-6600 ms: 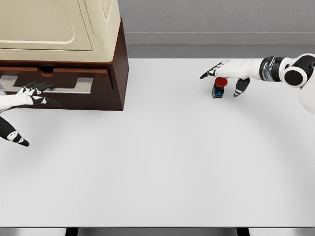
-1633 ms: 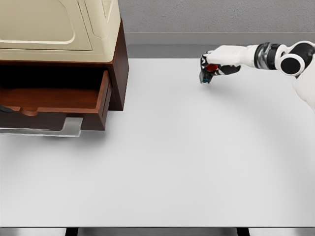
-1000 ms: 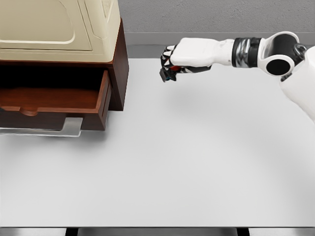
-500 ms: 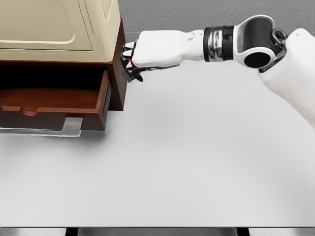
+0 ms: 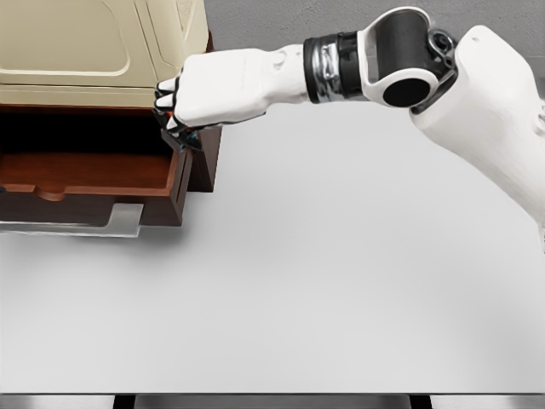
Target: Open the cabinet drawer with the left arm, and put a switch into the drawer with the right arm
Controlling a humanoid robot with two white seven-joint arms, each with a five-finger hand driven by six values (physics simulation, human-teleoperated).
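Note:
The brown cabinet [image 5: 207, 162] with a cream top stands at the table's far left, and its drawer [image 5: 94, 175] is pulled out toward me, with a silver handle [image 5: 68, 223] on its front. My right hand [image 5: 179, 115] reaches across from the right and hovers over the drawer's right side wall. Its fingers are curled around the small dark switch [image 5: 186, 139], of which only a sliver shows under the palm. The left arm is out of the picture.
The white table [image 5: 324, 281] spreads in front of and to the right of the cabinet. My right forearm [image 5: 358, 64] spans the back of the table, just in front of the grey wall.
The right hand has carried the switch further left, from beside the cabinet's right corner to above the open drawer's right edge. The drawer has stayed put.

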